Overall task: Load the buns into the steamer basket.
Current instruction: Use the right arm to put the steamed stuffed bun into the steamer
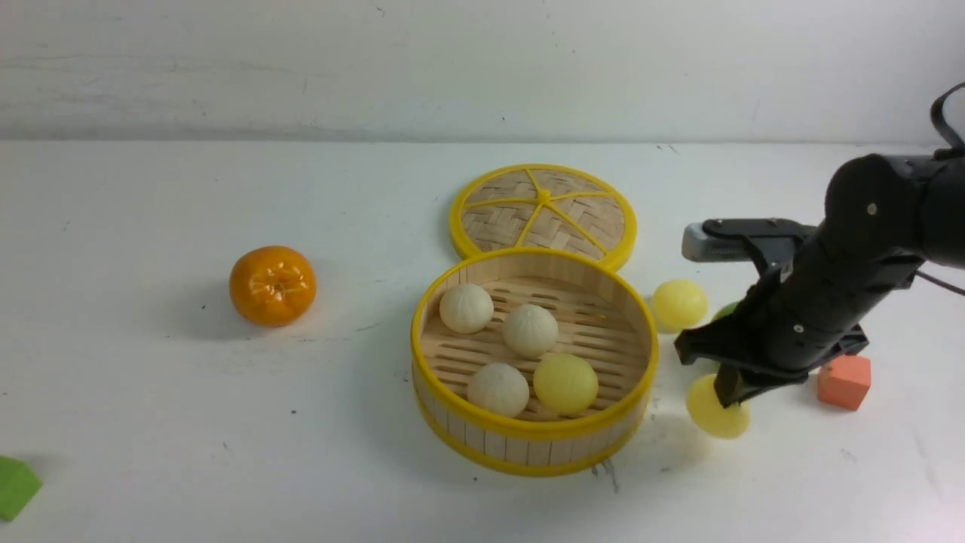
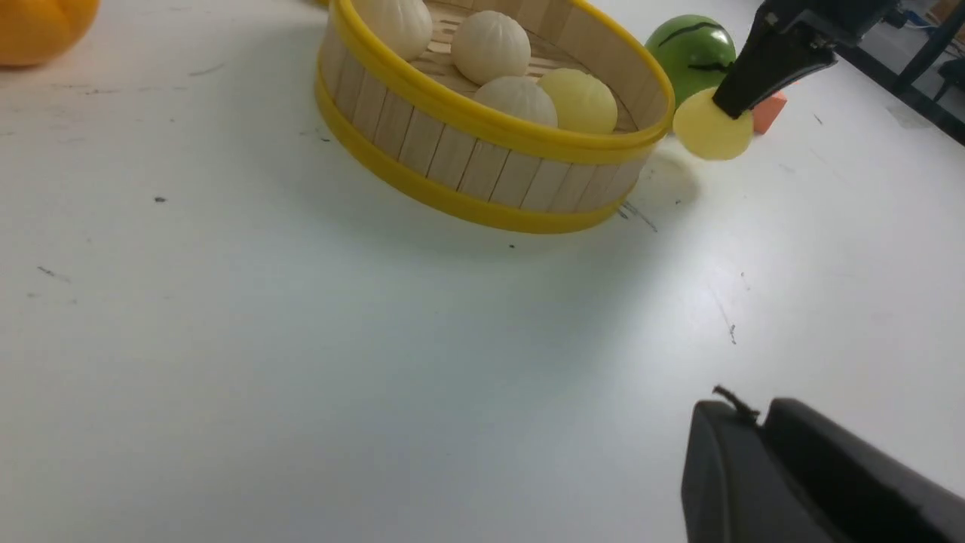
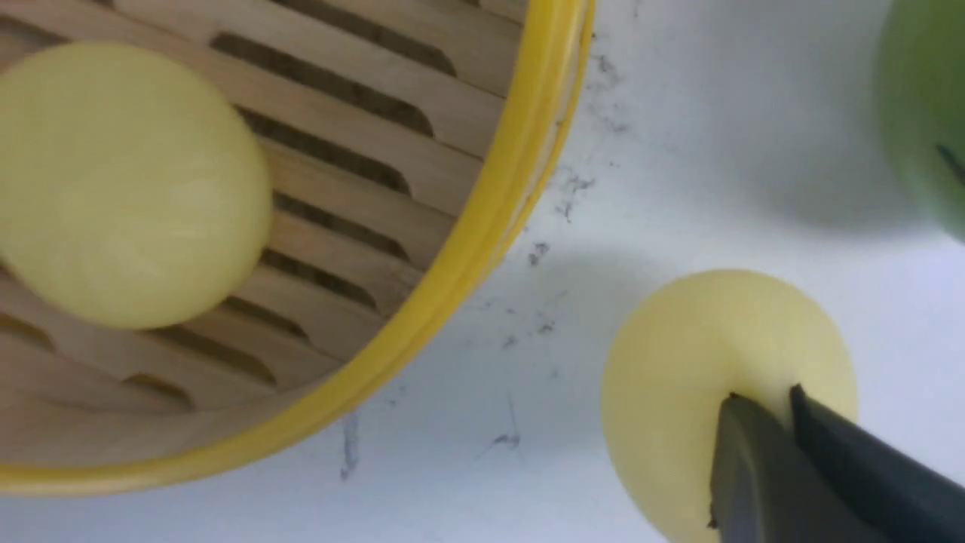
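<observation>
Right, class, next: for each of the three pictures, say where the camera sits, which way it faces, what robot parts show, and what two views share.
Front view: between the arms, looking forward over the steamer basket; the right arm and gripper show.
Left wrist view: on the left wrist, looking over the table; its own gripper and part of the right one show.
Right wrist view: on the right wrist, looking down at a yellow bun; its own gripper tips show.
Shared: all three show basket and yellow bun.

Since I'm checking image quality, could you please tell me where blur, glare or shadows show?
Front: glossy highlights on the orange; soft shadow beside it. Left wrist: soft shadow beside the steamer basket. Right wrist: the green ball looks blurred.
</observation>
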Tool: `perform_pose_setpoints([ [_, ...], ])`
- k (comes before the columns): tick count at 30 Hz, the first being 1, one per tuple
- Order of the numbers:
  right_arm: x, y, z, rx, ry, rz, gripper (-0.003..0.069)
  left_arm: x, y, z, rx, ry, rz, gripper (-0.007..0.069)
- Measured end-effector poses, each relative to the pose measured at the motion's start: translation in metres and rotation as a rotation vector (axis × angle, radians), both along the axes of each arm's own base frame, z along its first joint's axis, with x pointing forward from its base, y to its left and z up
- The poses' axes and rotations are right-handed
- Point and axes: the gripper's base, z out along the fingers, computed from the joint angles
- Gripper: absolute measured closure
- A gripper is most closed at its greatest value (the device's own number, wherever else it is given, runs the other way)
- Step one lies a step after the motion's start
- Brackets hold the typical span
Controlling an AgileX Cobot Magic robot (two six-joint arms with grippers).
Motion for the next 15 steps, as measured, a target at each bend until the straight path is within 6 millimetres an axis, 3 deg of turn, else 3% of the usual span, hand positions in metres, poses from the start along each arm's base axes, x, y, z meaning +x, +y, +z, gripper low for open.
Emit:
perform_pose_setpoints([
  [4,-0.005,0.019,0.045,0.057,-0.120,0.069,0.0655,0.000,0.000,0.000,0.000,0.000,0.000,0.0558],
  [6,-0.003,0.029,0.054,0.079,-0.159,0.091,0.0655,0.000,0.000,0.000,0.000,0.000,0.000,0.0557],
  [9,0.003,0.044,0.057,0.097,-0.194,0.116,0.0655,0.000,0.000,0.000,0.000,0.000,0.000,0.0557],
  [15,0.029,0.067,0.034,0.091,-0.175,0.147,0.0652,0.000,0.000,0.000,0.000,0.000,0.000,0.0553],
])
